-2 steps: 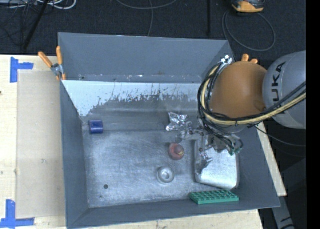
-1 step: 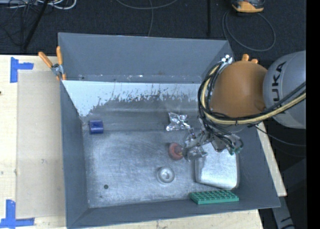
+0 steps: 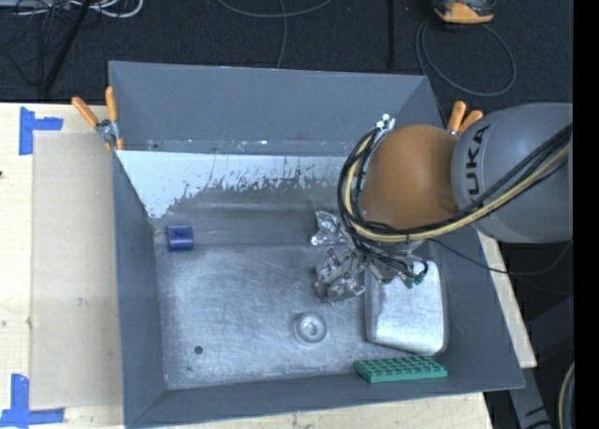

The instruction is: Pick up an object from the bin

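My gripper (image 3: 335, 277) hangs low over the bin floor, right of the middle, under the arm's orange cover. Just to its right lies a silvery flat rectangular slab (image 3: 410, 317), partly hidden by the wrist. A small round clear disc (image 3: 310, 327) lies on the floor a little below and left of the gripper, apart from it. A green studded plate (image 3: 401, 369) rests against the bin's front wall, below the slab. I see nothing held in the gripper.
A small blue block (image 3: 180, 237) sits far off at the bin's left, near the back slope. The arm and its cables cover the bin's right back part. The floor between the blue block and the gripper is bare metal.
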### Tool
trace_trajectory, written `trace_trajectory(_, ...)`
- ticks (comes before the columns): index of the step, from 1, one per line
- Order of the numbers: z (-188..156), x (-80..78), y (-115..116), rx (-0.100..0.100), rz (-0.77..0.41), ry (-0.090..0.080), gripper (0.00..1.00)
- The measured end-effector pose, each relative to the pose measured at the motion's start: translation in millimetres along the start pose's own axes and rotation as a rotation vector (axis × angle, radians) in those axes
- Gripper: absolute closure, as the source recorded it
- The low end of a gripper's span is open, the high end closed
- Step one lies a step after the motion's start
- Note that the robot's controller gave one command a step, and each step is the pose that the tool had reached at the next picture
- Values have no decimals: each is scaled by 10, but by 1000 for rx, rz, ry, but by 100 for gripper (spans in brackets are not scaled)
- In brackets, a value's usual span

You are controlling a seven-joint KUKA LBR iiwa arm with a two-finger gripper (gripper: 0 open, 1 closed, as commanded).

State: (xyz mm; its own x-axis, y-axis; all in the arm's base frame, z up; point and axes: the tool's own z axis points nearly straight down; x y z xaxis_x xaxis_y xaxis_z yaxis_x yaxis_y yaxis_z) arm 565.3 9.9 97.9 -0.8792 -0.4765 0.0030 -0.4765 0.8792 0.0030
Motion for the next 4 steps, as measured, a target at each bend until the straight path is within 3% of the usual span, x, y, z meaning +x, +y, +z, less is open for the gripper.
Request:
trace_trajectory(1, -11, 1, -11, 1, 4, -1, 0)
trace_trajectory(2, 252, -322, -393, -2, -328, -2, 0)
trace_trajectory(3, 229, -197, -49, 1, -463, -3, 0)
trace_trajectory(4, 208, -200, -77, 3, -457, -2, 100)
